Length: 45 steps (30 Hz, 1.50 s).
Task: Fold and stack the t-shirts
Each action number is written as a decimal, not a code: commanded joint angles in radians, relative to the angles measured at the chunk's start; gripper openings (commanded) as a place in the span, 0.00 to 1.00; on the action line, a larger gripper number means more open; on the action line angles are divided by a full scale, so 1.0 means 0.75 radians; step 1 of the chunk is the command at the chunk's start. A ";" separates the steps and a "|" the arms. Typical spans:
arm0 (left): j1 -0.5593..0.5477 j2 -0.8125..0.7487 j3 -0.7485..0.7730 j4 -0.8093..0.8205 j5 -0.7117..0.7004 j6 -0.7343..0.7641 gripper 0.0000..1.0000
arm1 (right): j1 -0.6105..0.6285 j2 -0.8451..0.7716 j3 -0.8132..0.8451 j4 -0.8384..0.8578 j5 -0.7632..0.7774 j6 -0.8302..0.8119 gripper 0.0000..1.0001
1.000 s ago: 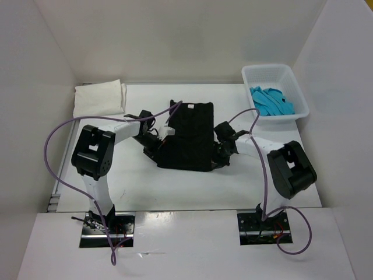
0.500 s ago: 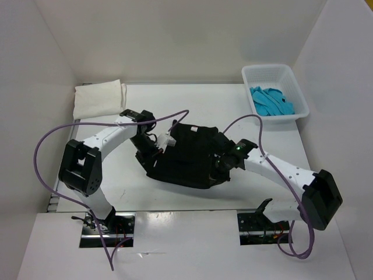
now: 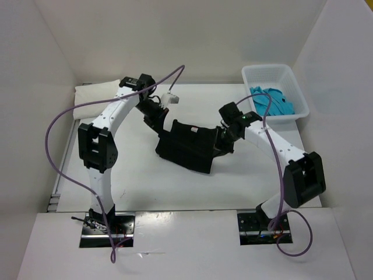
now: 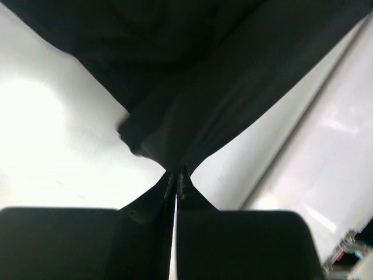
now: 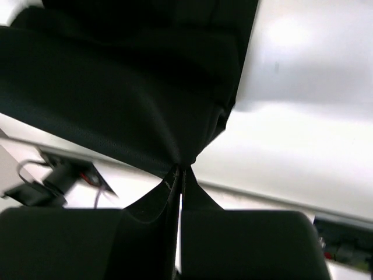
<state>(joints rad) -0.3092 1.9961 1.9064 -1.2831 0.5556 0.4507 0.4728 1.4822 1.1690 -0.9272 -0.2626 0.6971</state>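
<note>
White table [image 3: 134,181]: black t-shirt [image 3: 189,146] hangs mid-table, left gripper [image 4: 176,178] and right gripper [image 5: 179,172] each pinching an edge, likely to carry the fold over. Cream t-shirt [image 3: 88,96] folded far-left; turquoise t-shirt [image 3: 271,100] in basket [image 3: 291,79].

The black t-shirt [image 3: 189,147] was held between the left gripper [image 3: 163,123] and the right gripper [image 3: 220,140], each clamped on one upper corner. The cream-white t-shirt [image 3: 93,94] was seen folded at far left, and the turquoise t-shirt [image 3: 271,101] was bunched inside the white basket [image 3: 274,72].
</note>
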 commanded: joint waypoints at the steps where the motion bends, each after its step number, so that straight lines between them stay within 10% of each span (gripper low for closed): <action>1: 0.038 0.108 0.265 -0.024 0.090 -0.069 0.00 | -0.074 0.083 0.169 0.031 -0.024 -0.146 0.00; 33: 0.124 0.723 0.988 0.424 0.198 -0.380 0.04 | -0.424 0.693 0.634 0.338 -0.141 -0.167 0.00; 40: 0.124 0.917 1.111 0.510 0.070 -0.407 0.21 | -0.485 0.940 0.902 0.379 -0.069 -0.167 0.26; 45: 0.136 0.983 1.180 0.539 -0.098 -0.407 0.58 | -0.498 0.997 1.067 0.404 0.084 -0.191 0.40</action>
<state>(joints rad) -0.2146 2.7197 2.7361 -0.9127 0.5625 0.1593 0.1078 2.2345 1.8767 -0.6788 -0.2829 0.5705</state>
